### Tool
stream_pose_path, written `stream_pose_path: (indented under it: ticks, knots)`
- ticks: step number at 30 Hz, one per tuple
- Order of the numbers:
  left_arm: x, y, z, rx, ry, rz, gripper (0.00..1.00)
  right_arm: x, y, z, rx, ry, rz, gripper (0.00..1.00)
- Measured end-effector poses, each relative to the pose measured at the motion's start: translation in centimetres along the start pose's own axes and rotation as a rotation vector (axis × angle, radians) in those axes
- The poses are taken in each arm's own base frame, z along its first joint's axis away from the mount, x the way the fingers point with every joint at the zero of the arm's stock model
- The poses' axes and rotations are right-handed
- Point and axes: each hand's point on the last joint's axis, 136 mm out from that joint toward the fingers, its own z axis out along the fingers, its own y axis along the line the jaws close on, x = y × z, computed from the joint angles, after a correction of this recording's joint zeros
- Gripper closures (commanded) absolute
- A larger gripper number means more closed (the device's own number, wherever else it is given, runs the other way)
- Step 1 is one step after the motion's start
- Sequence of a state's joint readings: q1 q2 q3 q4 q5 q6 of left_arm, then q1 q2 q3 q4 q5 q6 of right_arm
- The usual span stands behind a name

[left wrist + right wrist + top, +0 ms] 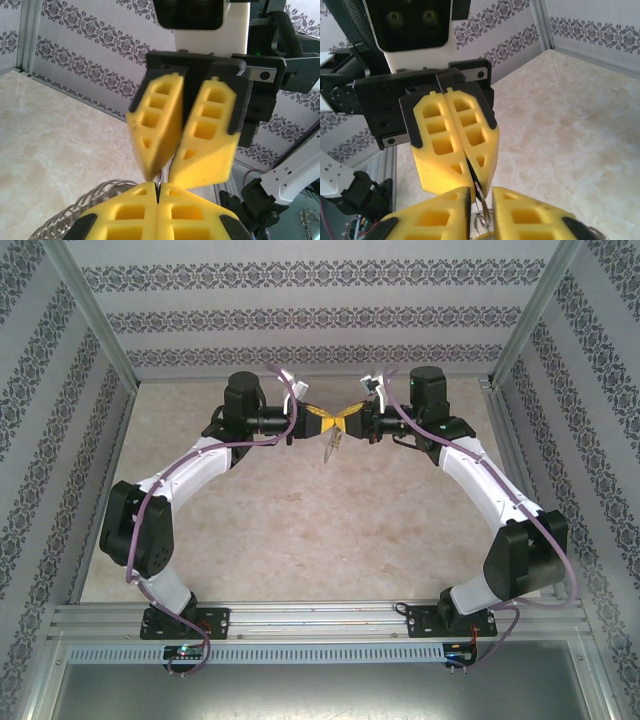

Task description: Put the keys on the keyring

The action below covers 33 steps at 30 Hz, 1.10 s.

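Observation:
Above the middle of the table my two yellow-fingered grippers meet tip to tip. The left gripper is shut on a thin grey metal loop, the keyring. This loop runs on into the gap between the fingers of my right gripper, whose jaws stand slightly apart around it. A small silvery piece hangs below the fingertips. Silvery coiled links curve away beside the left fingers. I cannot pick out the keys on their own.
The beige marbled tabletop lies well below both grippers. Patterned walls and aluminium posts close in the back and sides. Both arm bases sit on the metal rail at the near edge.

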State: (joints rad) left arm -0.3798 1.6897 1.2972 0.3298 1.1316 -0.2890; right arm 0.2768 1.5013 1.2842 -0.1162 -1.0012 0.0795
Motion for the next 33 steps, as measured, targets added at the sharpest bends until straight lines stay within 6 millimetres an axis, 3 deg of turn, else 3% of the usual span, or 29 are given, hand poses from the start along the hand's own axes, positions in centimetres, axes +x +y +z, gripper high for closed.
stream_pose_path:
  ticks: [4,11,19,24,33]
  knots:
    - [0.4,0.3,0.0,-0.018,-0.004,-0.005,1.0,-0.8,-0.5,-0.6,0.032,-0.025,-0.005,0.51]
    - [0.3,0.8,-0.3,-0.062,-0.05,0.01,1.0,-2.5,-1.2,-3.7,0.144,-0.136,-0.027,0.47]
    - [-2.0,0.6,-1.0,-0.099,-0.177,0.033,1.0,-0.7,-3.4,-5.0,0.297,-0.243,0.019,0.47]
    - [-3.3,0.6,-1.6,-0.123,-0.259,0.026,1.0,1.5,-5.1,-4.6,0.37,-0.271,0.062,0.47]
    - [-4.7,0.3,-2.0,-0.145,-0.343,0.01,1.0,2.2,-3.4,-1.9,0.378,-0.288,0.011,0.47]
